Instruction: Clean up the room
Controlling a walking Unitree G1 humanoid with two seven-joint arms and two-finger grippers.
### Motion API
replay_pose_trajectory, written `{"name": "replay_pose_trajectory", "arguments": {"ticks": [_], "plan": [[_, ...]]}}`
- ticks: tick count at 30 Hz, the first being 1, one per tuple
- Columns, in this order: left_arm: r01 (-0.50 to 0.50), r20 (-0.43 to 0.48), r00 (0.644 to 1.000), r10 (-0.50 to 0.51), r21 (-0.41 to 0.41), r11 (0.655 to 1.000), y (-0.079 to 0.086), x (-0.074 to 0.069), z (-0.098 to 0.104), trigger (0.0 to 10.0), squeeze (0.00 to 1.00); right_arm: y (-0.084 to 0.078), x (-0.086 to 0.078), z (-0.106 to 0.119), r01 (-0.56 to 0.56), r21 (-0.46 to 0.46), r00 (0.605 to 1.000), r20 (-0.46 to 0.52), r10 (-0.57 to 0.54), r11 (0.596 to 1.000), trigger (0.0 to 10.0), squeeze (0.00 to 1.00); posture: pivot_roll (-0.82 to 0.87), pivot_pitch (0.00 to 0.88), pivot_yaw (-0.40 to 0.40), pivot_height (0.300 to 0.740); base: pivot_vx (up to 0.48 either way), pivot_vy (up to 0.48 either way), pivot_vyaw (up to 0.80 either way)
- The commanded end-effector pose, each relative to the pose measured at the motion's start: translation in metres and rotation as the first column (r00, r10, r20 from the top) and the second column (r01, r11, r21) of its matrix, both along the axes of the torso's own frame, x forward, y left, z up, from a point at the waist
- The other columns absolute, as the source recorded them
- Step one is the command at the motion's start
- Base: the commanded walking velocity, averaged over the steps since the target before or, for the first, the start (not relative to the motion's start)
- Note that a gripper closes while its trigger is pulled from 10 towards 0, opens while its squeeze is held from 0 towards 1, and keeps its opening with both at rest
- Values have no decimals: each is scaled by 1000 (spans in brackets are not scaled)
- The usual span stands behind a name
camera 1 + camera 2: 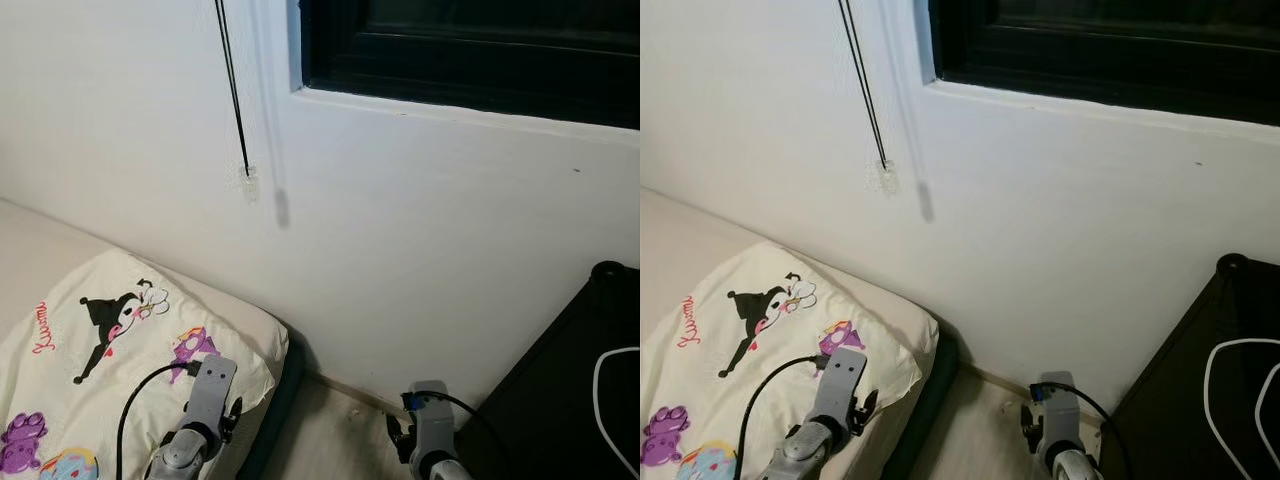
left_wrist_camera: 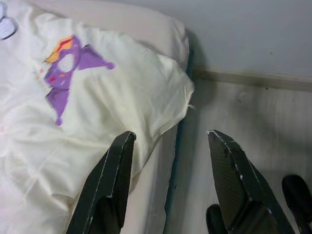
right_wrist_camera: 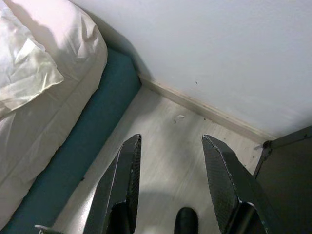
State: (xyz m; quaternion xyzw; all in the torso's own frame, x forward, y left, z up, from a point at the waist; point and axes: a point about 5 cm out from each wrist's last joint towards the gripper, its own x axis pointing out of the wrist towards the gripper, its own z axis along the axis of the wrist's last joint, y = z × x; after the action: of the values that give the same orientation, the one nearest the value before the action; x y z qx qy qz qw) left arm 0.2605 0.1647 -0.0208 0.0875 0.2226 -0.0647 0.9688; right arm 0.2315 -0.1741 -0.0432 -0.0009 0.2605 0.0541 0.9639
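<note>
**Two open grippers over a bed corner, nothing in hand**

Two things fill most of what we see: the white wall [image 1: 420,230] with its dark window frame [image 1: 470,50], and below it the bed [image 3: 87,112], whose teal base runs along a strip of pale floor [image 3: 165,146]. At the right stands a dark cabinet [image 1: 570,390] with a white cable [image 1: 610,400] looped across it. A black blind cord [image 1: 232,90] hangs down the wall to a small clear fitting.

On the bed lies the cream blanket [image 1: 130,340], printed with cartoon figures, its corner drooping over the mattress edge just beside the floor. We take this for the thing to tidy, though that is our judgement from the task alone. It looks light, soft and limp, so it will sag and trail when lifted; we judge the loose corner, or the hem close to it, the best place to pinch, since cloth there bunches easily between fingers.

Our left gripper [image 2: 170,141] hangs above that corner with its fingers apart, holding nothing. Our right gripper [image 3: 170,146] hovers over the bare floor between bed and cabinet, fingers likewise apart and empty. A tiny scrap [image 3: 179,117] lies near the skirting; we cannot tell what it is.
</note>
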Motion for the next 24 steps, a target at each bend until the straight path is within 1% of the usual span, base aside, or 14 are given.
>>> {"name": "replay_pose_trajectory", "arguments": {"ticks": [1,3,4,7,10,17,18,24], "plan": [[-14,-24,1000,15,15,1000,6,-7,-6,10000,0,4,-4,-4,-15,5,1000,-21,15,1000,10000,0,38,84,35,734,0,0,800],[-49,-19,999,49,13,999,13,-8,-5,10000,0,5,-3,-3,-25,3,1000,-16,25,1000,10000,0,38,79,31,734,0,0,800],[-49,-19,999,49,13,999,13,-8,-5,10000,0,5,-3,-3,-25,3,1000,-16,25,1000,10000,0,38,79,31,734,0,0,800],[-76,-18,997,77,22,997,20,-10,-5,10000,0,7,2,0,-43,2,999,-2,43,999,10000,0,40,75,26,734,0,0,800],[-86,-13,996,87,23,996,21,-10,-5,10000,0,10,6,3,-58,1,998,9,58,998,10000,0,44,76,15,734,0,0,800],[-95,7,995,95,21,995,21,-10,-4,10000,0,13,11,6,-80,-1,996,23,80,997,10000,0,49,75,5,734,0,0,800],[-93,16,996,93,14,996,19,-10,-3,10000,0,15,15,9,-95,-2,995,32,95,995,10000,0,50,79,-7,734,0,0,800],[-73,10,997,73,11,997,14,-11,-5,10000,0,14,15,10,-97,-5,995,34,97,995,10000,0,49,83,-1,734,0,0,800]]}}
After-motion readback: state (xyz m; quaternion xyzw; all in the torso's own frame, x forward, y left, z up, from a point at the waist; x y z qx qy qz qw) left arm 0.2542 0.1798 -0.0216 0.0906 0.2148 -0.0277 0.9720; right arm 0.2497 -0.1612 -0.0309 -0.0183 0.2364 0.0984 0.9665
